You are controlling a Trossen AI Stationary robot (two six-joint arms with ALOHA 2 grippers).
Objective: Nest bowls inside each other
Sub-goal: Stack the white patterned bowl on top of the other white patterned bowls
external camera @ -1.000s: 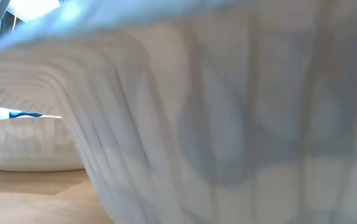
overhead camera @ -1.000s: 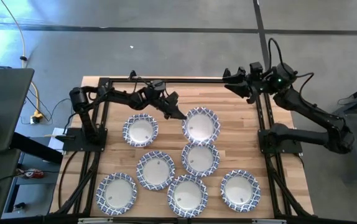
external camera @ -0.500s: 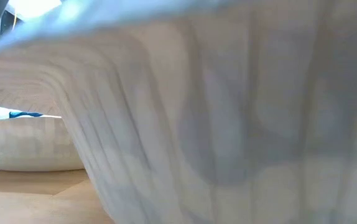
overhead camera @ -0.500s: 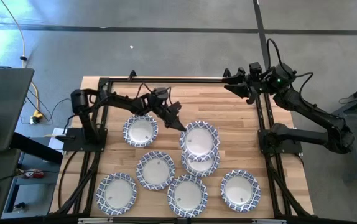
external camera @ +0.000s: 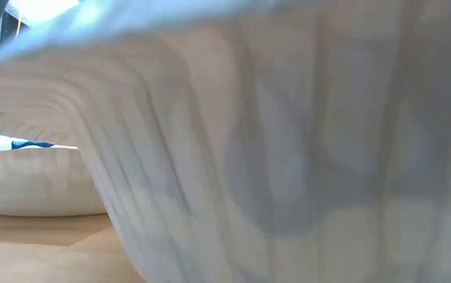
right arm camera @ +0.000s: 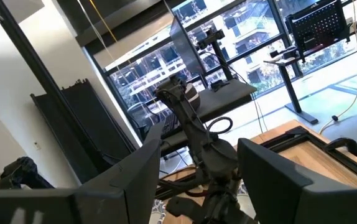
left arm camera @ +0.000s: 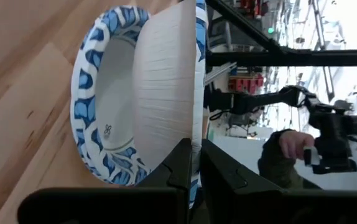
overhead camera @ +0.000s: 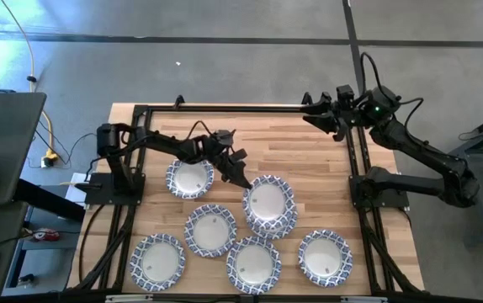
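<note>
**Left arm carried a bowl over its neighbour for nesting**

The left gripper (overhead camera: 240,178) had its jaws pinched on the rim of a held bowl (overhead camera: 268,202), near the middle of the table (overhead camera: 326,160). It hung directly over another bowl (left arm camera: 101,118), apparently lined up so it could drop inside. Five more bowls lay singly: one (overhead camera: 190,178) toward the left edge, the others along the near edge. The right gripper (overhead camera: 313,108) waited over the far right corner, jaws wide and empty.
</note>
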